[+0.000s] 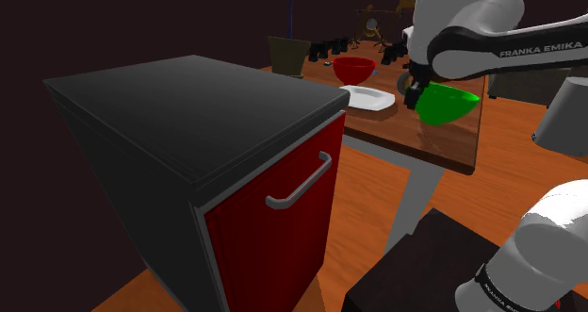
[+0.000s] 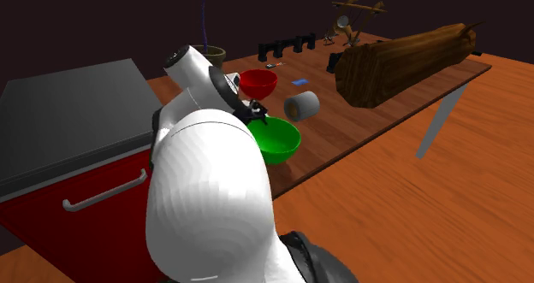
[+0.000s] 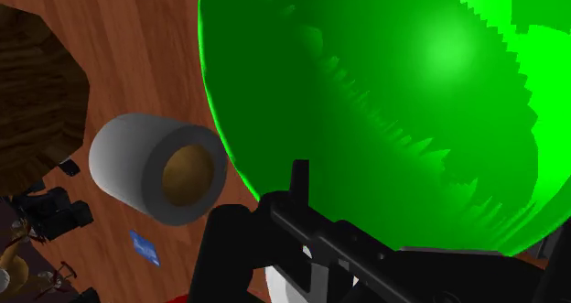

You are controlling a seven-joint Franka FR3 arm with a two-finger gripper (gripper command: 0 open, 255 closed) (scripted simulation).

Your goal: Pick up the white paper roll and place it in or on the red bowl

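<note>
The paper roll (image 2: 302,106) is pale grey with a brown core (image 3: 156,168) and lies on its side on the wooden table, between the green bowl (image 2: 275,140) and a log. The red bowl (image 1: 354,70) (image 2: 258,83) stands upright farther back on the table. My black gripper (image 1: 413,95) (image 2: 255,113) hangs right at the rim of the green bowl (image 1: 448,103), between the two bowls. In the wrist view the green bowl (image 3: 384,100) looms close beside the hand, and the roll lies a short way beyond it, untouched.
A black cabinet (image 1: 188,122) with a red drawer front stands against the table. A white plate (image 1: 369,98) lies near the red bowl. A big log (image 2: 402,63), a plant pot (image 1: 287,56), a blue card (image 2: 299,82) and small dark items occupy the table's far part.
</note>
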